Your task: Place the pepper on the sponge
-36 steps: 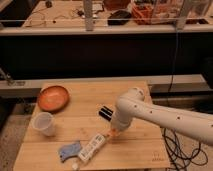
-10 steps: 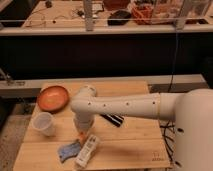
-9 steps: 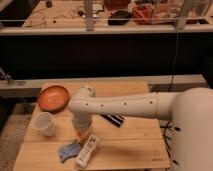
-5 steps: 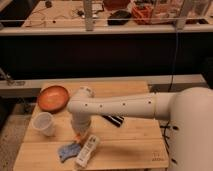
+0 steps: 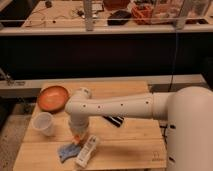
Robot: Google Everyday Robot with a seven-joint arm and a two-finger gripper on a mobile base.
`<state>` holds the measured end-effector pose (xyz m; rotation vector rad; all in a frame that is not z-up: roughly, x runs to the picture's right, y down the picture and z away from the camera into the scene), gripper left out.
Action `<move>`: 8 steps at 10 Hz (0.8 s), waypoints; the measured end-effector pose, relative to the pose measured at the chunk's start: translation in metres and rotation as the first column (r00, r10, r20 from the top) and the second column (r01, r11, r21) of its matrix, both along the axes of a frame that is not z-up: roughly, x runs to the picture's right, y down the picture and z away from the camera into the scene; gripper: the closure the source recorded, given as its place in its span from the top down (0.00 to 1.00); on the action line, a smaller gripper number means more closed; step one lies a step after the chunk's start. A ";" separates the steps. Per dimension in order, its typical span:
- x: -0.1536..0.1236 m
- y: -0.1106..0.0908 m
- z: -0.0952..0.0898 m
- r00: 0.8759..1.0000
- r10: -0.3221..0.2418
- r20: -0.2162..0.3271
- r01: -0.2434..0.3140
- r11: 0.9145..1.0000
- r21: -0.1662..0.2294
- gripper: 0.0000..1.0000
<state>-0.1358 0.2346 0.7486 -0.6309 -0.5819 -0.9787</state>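
My gripper [image 5: 77,134] points down at the front left of the wooden table, mostly hidden under the white wrist. A bit of the orange pepper [image 5: 77,136] shows at its tip, between the opening fingers. The blue-grey sponge [image 5: 66,151] lies flat just below and left of the pepper, and the pepper's lower end sits at the sponge's upper right edge. Whether the two touch is unclear.
A white packet [image 5: 86,151] lies slanted right beside the sponge. A white cup [image 5: 43,123] stands to the left and an orange bowl [image 5: 52,97] at the back left. A black striped object [image 5: 115,120] lies mid-table behind the arm. The table's front edge [image 5: 100,168] is close.
The arm swung from the table's right side to the left with the pepper. Over the last second it only edged slightly left and down toward the sponge.
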 end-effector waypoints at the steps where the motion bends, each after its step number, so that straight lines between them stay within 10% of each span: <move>1: -0.005 0.001 -0.001 1.000 -0.007 0.009 0.007 1.000 0.001 0.32; 8: -0.016 0.006 -0.004 0.999 -0.025 0.040 0.025 1.000 -0.004 0.53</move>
